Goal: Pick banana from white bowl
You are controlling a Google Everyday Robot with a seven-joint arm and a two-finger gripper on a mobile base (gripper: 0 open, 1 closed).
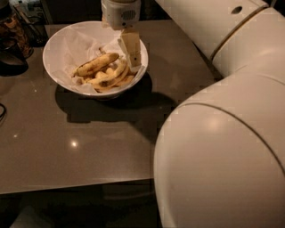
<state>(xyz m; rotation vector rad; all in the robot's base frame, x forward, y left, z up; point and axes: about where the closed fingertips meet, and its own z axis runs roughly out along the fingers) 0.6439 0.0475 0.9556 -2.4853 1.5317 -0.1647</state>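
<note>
The white bowl stands at the back left of the dark table, lined with crinkled white paper. The banana, dull yellow with brown blotches, lies across the top of a pile of shorter, paler bananas in the bowl. My gripper hangs down from its white wrist over the bowl's right side, just right of the banana's tip. One tan finger shows in front; the other is mostly hidden behind the wrist.
Dark objects stand at the table's back left corner, next to the bowl. My big white arm fills the right side and hides the table there. The table's front edge runs along the bottom left.
</note>
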